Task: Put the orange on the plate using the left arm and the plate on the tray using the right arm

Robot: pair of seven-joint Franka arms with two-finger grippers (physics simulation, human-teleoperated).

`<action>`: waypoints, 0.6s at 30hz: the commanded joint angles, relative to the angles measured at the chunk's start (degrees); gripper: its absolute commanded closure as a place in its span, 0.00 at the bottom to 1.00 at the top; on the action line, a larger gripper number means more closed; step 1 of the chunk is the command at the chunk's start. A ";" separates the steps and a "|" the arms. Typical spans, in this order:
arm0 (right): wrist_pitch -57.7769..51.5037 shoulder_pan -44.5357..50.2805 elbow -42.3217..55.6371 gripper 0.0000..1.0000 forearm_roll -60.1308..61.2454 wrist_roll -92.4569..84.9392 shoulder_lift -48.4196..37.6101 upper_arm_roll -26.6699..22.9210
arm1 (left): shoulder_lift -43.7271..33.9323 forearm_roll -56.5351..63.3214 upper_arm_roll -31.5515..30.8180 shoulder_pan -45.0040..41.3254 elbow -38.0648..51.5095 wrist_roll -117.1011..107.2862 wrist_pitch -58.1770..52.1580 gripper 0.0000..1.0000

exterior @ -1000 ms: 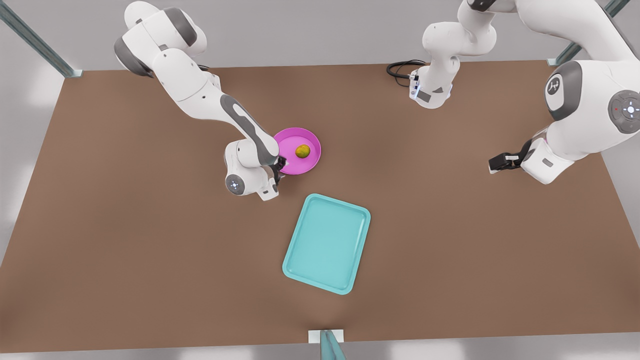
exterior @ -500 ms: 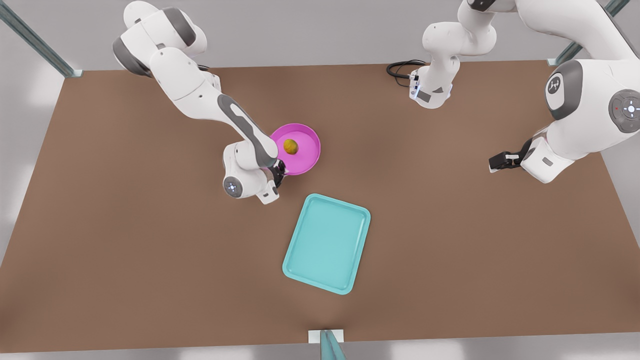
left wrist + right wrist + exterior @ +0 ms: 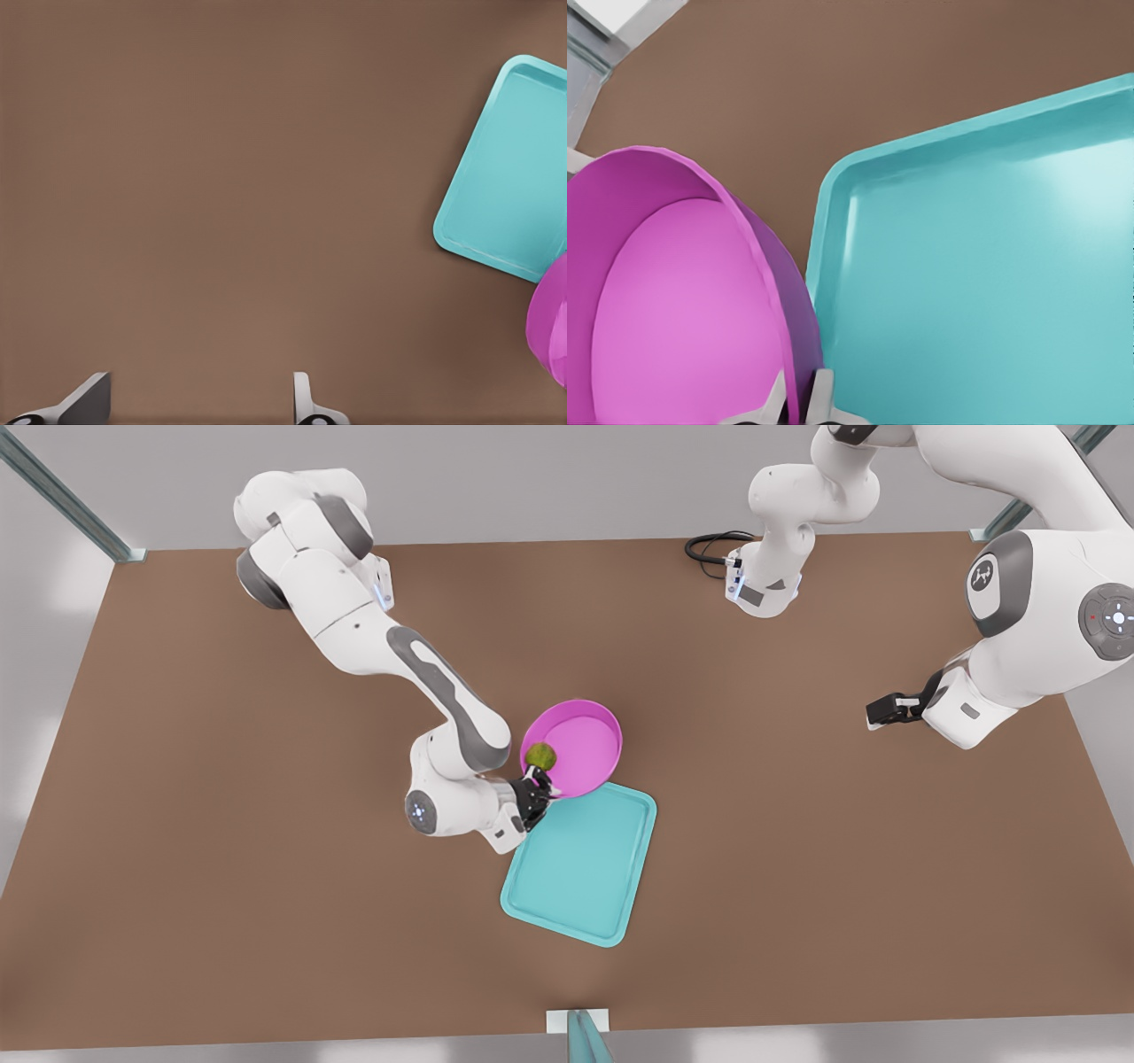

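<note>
Lifted, round pink plate (image 3: 580,748) now overlaps rectangular turquoise tray (image 3: 576,872)

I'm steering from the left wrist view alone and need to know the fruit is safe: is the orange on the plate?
Observer: Yes. In the front view the orange lies in the plate, against its rim next to the right gripper.
Operator: Is that gripper holding the plate?
Observer: Yes. The right wrist view shows it shut on the plate's rim, with the plate tilted beside the tray.
Operator: And where does my own arm stand?
Observer: The left gripper waits open at the front view's right, well apart from the tray.
</note>
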 commanded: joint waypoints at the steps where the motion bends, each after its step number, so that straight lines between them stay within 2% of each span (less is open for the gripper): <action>1: 2.36 0.69 3.77 0.79 -0.36 7.76 2.56 -0.08 | -0.06 0.08 0.00 0.00 0.03 0.19 -0.07 0.00; 5: 5.09 2.01 14.93 0.79 -0.97 12.24 8.19 -3.07 | -0.06 -0.01 0.00 -0.08 0.29 0.19 -0.07 0.00; 9: 5.27 2.01 19.41 0.79 -0.97 23.93 10.21 -5.18 | 0.03 -0.36 -0.08 -0.09 2.40 0.19 0.10 0.00; 14: 7.91 3.50 23.46 0.79 -0.97 25.34 13.64 -5.53 | 0.11 -0.10 0.00 0.00 2.58 0.37 0.10 0.00; 15: 7.91 3.59 23.54 0.75 -0.97 25.34 13.73 -5.53 | 0.11 -0.01 0.00 0.00 2.58 0.37 0.10 0.00; 16: 7.91 3.59 23.28 0.00 -0.88 25.08 13.64 -5.53 | 0.11 0.08 0.00 0.00 2.58 0.28 0.10 0.00; 18: 7.91 3.50 23.19 0.00 -0.97 24.81 13.55 -5.53 | 0.11 0.17 0.00 0.09 2.58 0.28 0.10 0.00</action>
